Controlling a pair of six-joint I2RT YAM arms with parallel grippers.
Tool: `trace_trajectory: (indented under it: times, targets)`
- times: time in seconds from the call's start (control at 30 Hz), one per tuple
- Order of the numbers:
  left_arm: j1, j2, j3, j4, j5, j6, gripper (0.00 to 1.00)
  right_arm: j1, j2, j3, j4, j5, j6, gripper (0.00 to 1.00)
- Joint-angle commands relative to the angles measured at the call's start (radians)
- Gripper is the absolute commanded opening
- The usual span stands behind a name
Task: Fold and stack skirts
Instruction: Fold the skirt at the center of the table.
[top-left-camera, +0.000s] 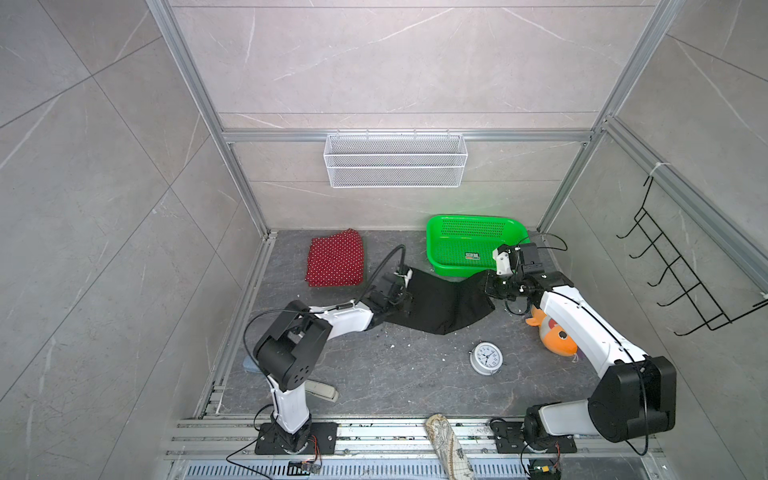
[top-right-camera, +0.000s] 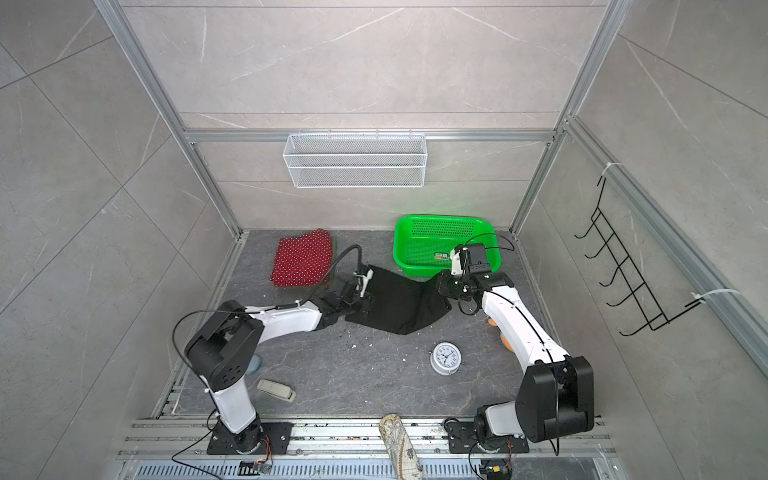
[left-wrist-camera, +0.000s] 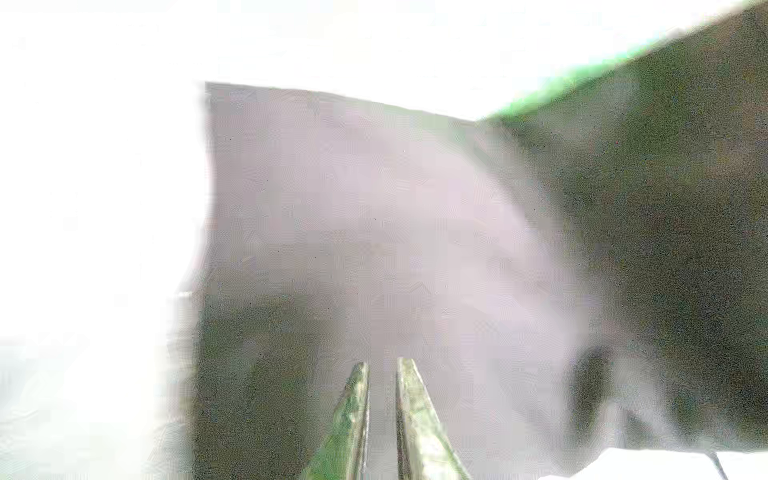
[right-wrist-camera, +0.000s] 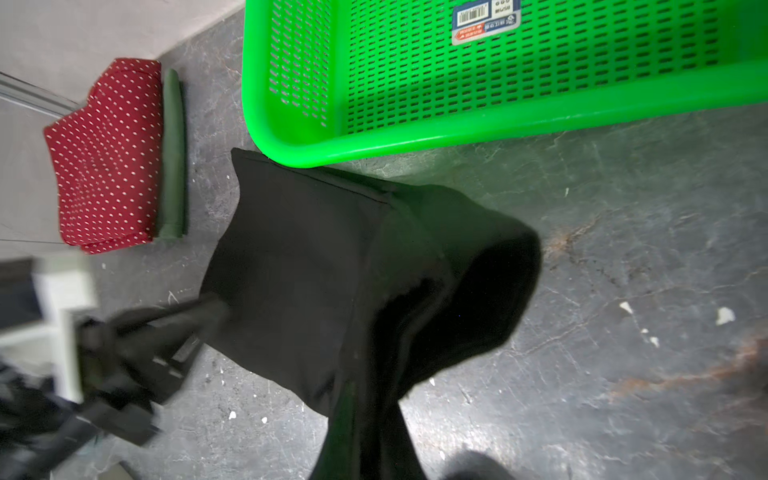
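Note:
The black skirt (top-left-camera: 446, 301) lies spread on the middle of the floor, only its right end lifted. My left gripper (top-left-camera: 406, 296) is slightly open over its left part; in the left wrist view the fingertips (left-wrist-camera: 359, 374) stand close together with blurred cloth around them. Shut on the skirt's right corner is my right gripper (right-wrist-camera: 370, 415), bunching the cloth. The red polka-dot skirt (top-left-camera: 336, 259) lies folded at the back left. The olive green skirt (right-wrist-camera: 172, 158) lies under it, only one edge showing.
A green plastic basket (top-left-camera: 440, 253) sits at the back right, touching the black skirt's far edge. A white alarm clock (top-left-camera: 486, 358) and an orange plush fish (top-left-camera: 557, 336) lie front right. A beige cloth roll (top-left-camera: 449, 446) rests on the front rail.

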Motion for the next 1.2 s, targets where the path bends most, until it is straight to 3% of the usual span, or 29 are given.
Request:
trace_trajectory:
  times: [0.0, 0.13, 0.47, 0.8, 1.17]
  targets:
    - [0.029, -0.075, -0.086, 0.061, -0.026, -0.028, 0.17, 0.027, 0.022, 0.062, -0.054, 0.058, -0.038, 0.00]
    - [0.062, -0.097, -0.186, 0.134, -0.046, -0.052, 0.17, 0.069, 0.053, 0.114, -0.081, 0.101, -0.035, 0.00]
    - [0.062, -0.015, -0.241, 0.228, -0.030, -0.093, 0.14, 0.223, 0.179, 0.246, -0.126, 0.188, 0.026, 0.00]
    - [0.062, -0.005, -0.271, 0.248, -0.016, -0.089, 0.13, 0.361, 0.344, 0.385, -0.100, 0.210, 0.158, 0.00]
    - [0.061, 0.011, -0.274, 0.270, 0.007, -0.087, 0.12, 0.438, 0.515, 0.490, -0.039, 0.183, 0.262, 0.00]
